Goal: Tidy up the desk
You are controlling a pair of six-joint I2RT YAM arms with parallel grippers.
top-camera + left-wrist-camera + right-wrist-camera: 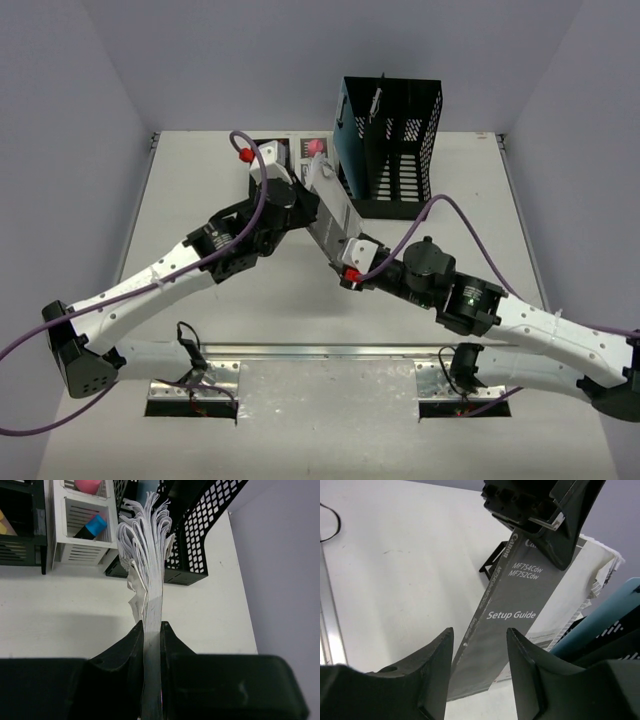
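Left gripper (152,627) clamping booklet (150,565), right gripper (480,634) parted

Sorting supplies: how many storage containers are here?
3: tall black mesh file holder at back, white slotted box left of it, black slotted box further left. Others may be hidden.

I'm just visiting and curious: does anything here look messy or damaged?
Yes. The booklet pinched in the left gripper looks rough: its pages fan apart at the far end, and a few on one side are crumpled.
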